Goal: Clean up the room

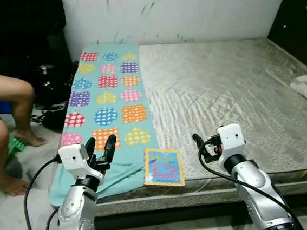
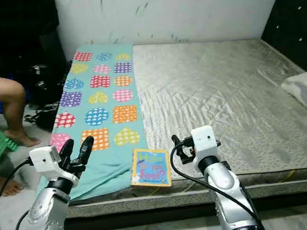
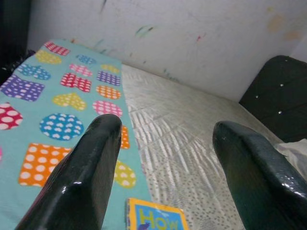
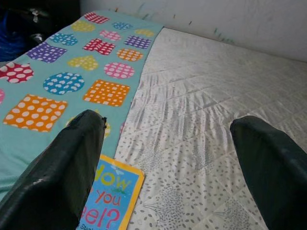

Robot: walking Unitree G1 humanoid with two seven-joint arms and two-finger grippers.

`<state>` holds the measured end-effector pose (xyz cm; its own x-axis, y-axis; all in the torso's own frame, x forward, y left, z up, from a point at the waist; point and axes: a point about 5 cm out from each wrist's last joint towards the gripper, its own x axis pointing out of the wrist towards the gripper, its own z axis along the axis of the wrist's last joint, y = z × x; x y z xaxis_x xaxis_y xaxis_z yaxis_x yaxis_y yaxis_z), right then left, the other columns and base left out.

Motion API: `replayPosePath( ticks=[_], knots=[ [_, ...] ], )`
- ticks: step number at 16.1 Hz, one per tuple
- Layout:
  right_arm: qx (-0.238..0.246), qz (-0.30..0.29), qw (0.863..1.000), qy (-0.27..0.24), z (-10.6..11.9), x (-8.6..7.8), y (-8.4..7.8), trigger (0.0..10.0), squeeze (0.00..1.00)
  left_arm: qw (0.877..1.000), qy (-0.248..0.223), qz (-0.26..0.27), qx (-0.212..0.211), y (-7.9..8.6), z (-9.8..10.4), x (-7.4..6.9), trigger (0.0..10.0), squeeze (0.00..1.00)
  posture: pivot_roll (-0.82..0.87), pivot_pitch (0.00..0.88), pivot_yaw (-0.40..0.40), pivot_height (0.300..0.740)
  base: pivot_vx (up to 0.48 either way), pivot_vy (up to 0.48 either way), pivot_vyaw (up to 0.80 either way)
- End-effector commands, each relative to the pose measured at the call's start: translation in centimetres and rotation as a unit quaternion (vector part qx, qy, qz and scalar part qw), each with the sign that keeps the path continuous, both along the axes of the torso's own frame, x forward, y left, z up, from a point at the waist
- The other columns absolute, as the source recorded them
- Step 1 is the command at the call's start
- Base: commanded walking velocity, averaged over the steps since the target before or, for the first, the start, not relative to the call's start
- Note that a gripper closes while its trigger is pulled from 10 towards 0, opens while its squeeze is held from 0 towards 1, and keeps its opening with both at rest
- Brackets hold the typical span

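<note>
Flanking book [image 1: 163, 168]: patterned blanket [image 1: 108, 106], bare mattress [image 1: 233, 96]; person's legs [image 1: 5, 126] beyond blanket.

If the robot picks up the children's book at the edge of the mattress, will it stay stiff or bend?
The book looks thin and flat, so it is probably light and may flex a little. Its cover seems glossy, so it could slip between the jaws. It lies flat on the mattress, partly on the blanket, so sliding it outward may help.
</note>
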<state>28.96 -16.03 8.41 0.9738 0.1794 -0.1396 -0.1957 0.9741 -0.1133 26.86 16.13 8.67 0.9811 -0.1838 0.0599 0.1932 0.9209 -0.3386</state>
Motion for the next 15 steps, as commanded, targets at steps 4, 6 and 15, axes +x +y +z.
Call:
replayPosePath(
  ticks=[4, 6, 15],
  knots=[
    [-0.008, -0.001, 1.0, -0.005, 0.28, 0.15, -0.37, 10.0, 0.0, 1.0, -0.007, -0.017, -0.006, -0.66, 0.19, -0.05, 10.0, 0.0, -0.07, 0.0, -0.035, 0.74, 0.133, 0.0, 0.0],
    [-0.009, 0.0, 1.0, -0.005, 0.27, 0.13, -0.39, 10.0, 0.0, 1.0, -0.007, -0.019, -0.007, -0.73, 0.18, -0.1, 10.0, 0.0, -0.07, 0.0, -0.035, 0.74, 0.294, 0.0, 0.0],
    [-0.01, 0.001, 1.0, -0.005, 0.2, 0.08, -0.34, 10.0, 0.0, 1.0, -0.004, -0.022, -0.007, -0.76, 0.05, -0.23, 10.0, 0.0, -0.07, 0.0, -0.039, 0.74, 0.301, 0.0, 0.0]
  ],
)
